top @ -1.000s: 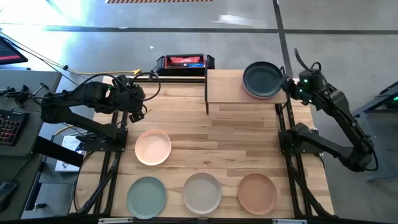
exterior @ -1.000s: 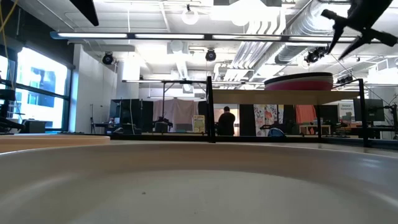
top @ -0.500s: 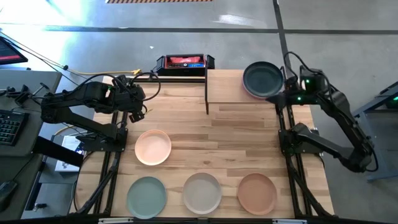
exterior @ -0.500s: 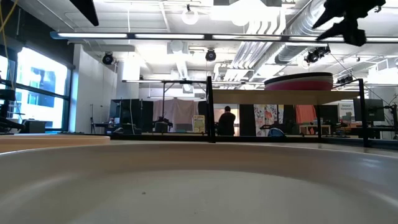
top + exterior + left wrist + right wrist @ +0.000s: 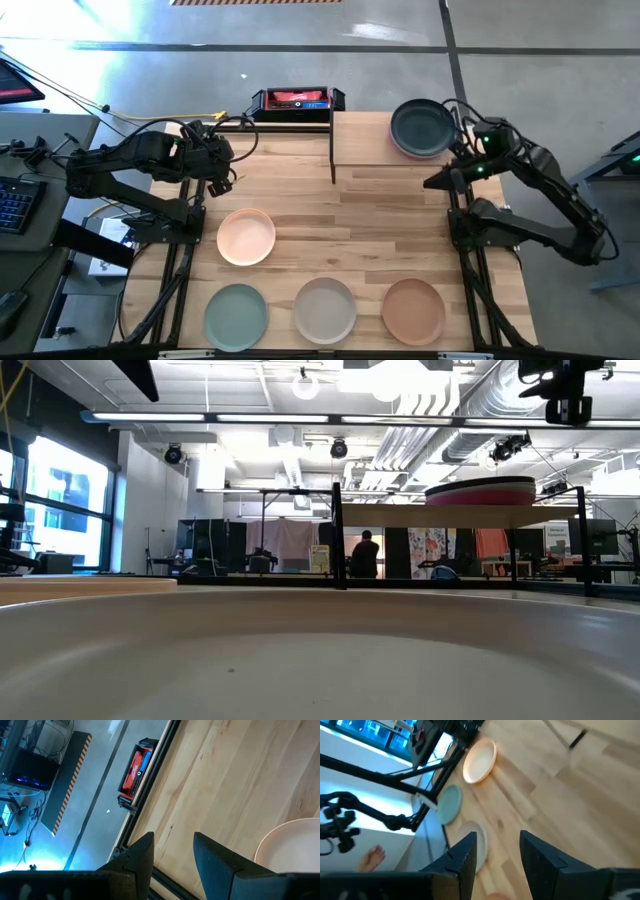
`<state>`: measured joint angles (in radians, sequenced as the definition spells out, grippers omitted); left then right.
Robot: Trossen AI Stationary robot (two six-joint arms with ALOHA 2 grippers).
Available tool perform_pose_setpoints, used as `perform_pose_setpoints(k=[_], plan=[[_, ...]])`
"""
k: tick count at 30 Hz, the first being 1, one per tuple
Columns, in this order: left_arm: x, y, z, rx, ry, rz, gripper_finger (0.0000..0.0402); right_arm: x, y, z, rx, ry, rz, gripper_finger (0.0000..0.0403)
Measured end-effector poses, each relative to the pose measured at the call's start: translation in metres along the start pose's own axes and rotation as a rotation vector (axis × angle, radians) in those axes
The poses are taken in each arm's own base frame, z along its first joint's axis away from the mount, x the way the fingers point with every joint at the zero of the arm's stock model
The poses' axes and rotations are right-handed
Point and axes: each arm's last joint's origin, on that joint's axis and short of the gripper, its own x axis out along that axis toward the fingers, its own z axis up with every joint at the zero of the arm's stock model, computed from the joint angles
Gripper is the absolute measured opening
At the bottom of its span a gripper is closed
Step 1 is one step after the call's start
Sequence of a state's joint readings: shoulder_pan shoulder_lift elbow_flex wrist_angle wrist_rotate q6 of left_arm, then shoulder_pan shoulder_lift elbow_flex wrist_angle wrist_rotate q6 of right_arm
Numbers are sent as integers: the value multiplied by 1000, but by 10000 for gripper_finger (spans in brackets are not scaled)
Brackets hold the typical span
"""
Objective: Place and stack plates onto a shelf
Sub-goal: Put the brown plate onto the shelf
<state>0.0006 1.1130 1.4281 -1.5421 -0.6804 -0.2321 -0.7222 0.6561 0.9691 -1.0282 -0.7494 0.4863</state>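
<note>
A stack of plates with the charcoal plate (image 5: 422, 128) on top rests on the right half of the light-wood shelf (image 5: 365, 142). In the low view the stack (image 5: 480, 491) shows a magenta side. On the tabletop lie the peach plate (image 5: 246, 237), sage green plate (image 5: 236, 315), white-grey plate (image 5: 325, 309) and tan brown plate (image 5: 413, 309). My right gripper (image 5: 430, 184) hovers open just off the shelf's near right corner, pointing toward the table's left. My left gripper (image 5: 224, 180) waits open above the table's far left part, beyond the peach plate (image 5: 295, 851).
A black-and-red box (image 5: 293, 99) sits at the far edge, left of the shelf. The shelf's black post (image 5: 332, 150) stands at its left end. The left half of the shelf panel is bare wood. The white-grey plate's rim (image 5: 320, 650) fills the low view's foreground.
My right gripper has drawn away from the charcoal plate's right rim, moving toward the near edge and slightly left, and has swung round to point toward the table's left. The stack on the shelf has stayed put.
</note>
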Motion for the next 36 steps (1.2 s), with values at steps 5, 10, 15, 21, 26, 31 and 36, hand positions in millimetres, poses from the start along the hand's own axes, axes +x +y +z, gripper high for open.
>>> perform_pose_setpoints(k=[5,10,15,21,26,31,36], plan=[[0,0,0,0,0,0,127,8,5,-3,60,76,11,130],[0,0,0,0,0,0,127,20,9,-4,135,156,-4,130],[0,0,0,3,0,0,127,36,15,-7,142,251,-36,130],[0,0,1,123,-8,-1,127,59,24,-16,89,377,-80,130],[0,-2,9,8,-77,-14,127,76,32,-27,-2,488,-93,130],[-2,-3,20,-94,-176,-35,127,95,36,-38,-79,523,-191,130],[-4,-4,30,-160,-256,-50,127,114,39,-49,-124,600,-245,130]])
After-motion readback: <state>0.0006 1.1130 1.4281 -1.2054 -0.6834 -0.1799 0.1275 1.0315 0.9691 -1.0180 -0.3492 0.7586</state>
